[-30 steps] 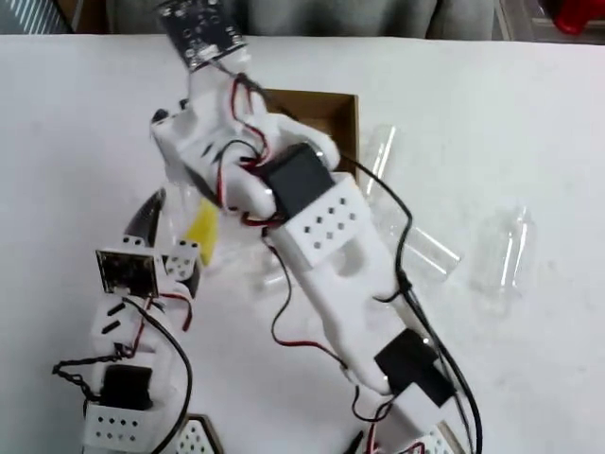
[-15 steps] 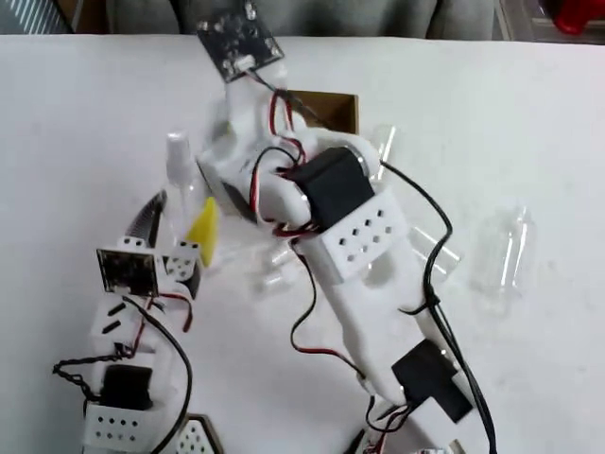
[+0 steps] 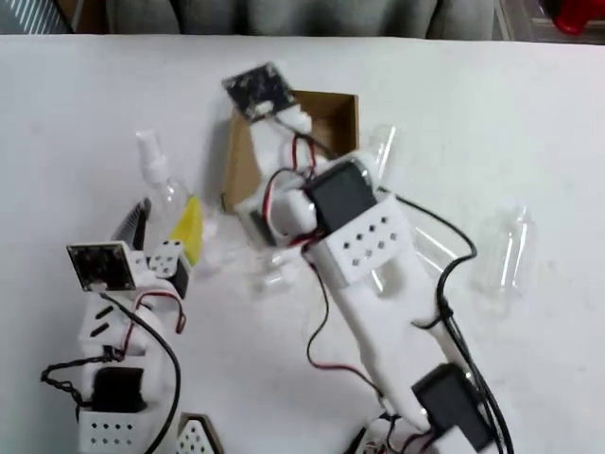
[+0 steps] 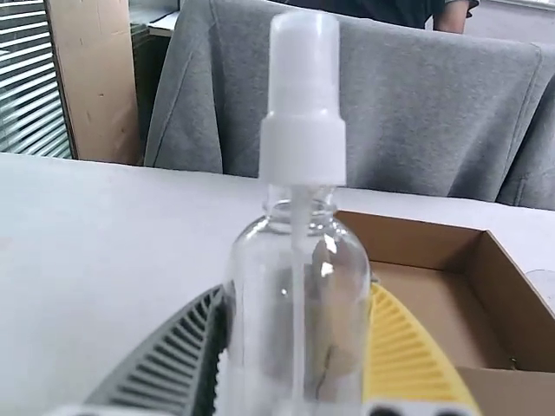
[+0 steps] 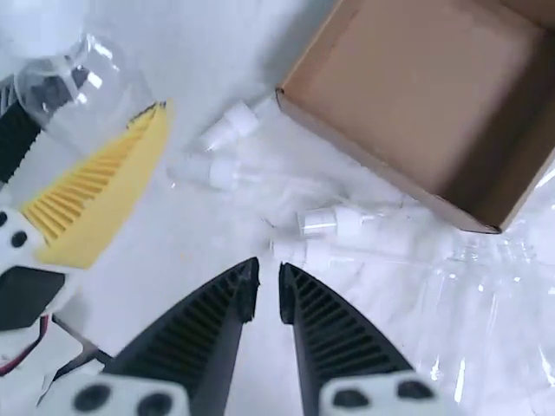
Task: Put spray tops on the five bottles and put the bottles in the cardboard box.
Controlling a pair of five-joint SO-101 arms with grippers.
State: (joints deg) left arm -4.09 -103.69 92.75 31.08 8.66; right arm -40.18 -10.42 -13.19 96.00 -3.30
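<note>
A clear bottle (image 4: 295,286) with a white spray top (image 4: 303,95) on it stands upright in my left gripper (image 4: 295,299), shut on it between a grey and a yellow finger. From above, that bottle (image 3: 163,189) is left of the cardboard box (image 3: 326,112). My right gripper (image 5: 267,277) hangs over the table beside the box (image 5: 416,95), its black fingers shut with nothing between them. Loose spray tops (image 5: 227,130) lie just beyond its tips. The right arm (image 3: 364,246) covers the box's near side in the high view.
Bare clear bottles lie on the table right of the box (image 3: 510,248), and more lie beside the right arm (image 3: 380,151). Other loose spray tops (image 3: 269,276) lie between the two arms. The left arm's base (image 3: 109,416) stands at the front left.
The right arm has drawn back from over the bottle toward the box, uncovering the spray top on it. The left gripper has shifted a little left with the bottle.
</note>
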